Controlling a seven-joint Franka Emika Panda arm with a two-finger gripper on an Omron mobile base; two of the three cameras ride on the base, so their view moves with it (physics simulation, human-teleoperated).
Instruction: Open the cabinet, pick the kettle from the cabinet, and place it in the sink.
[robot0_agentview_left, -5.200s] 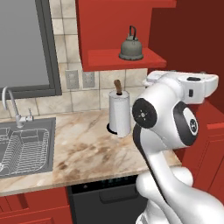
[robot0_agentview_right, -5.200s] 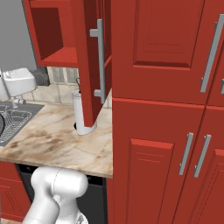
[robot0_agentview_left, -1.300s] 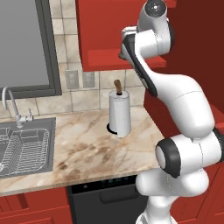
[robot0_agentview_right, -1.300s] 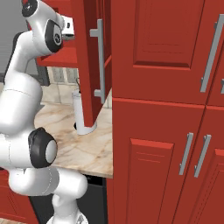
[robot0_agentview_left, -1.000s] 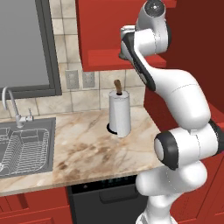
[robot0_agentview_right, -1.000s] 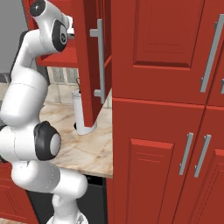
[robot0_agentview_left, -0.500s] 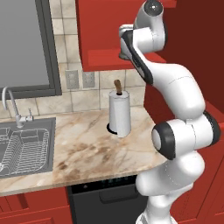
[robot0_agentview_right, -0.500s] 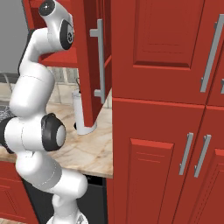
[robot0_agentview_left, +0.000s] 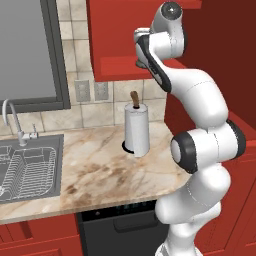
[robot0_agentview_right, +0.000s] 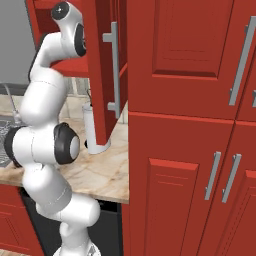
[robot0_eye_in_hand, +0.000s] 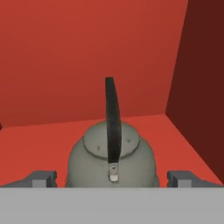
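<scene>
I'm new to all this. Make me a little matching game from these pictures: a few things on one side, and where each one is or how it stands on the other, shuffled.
Things:
1. kettle
2. paper-towel roll
3. cabinet door
4. end effector

Places or states:
A. swung open, bar handle showing
B. upright on the marble counter
C. open, one finger on each side of the kettle
D. on the red cabinet shelf

Pairs: 1-D, 2-B, 3-A, 4-C
</scene>
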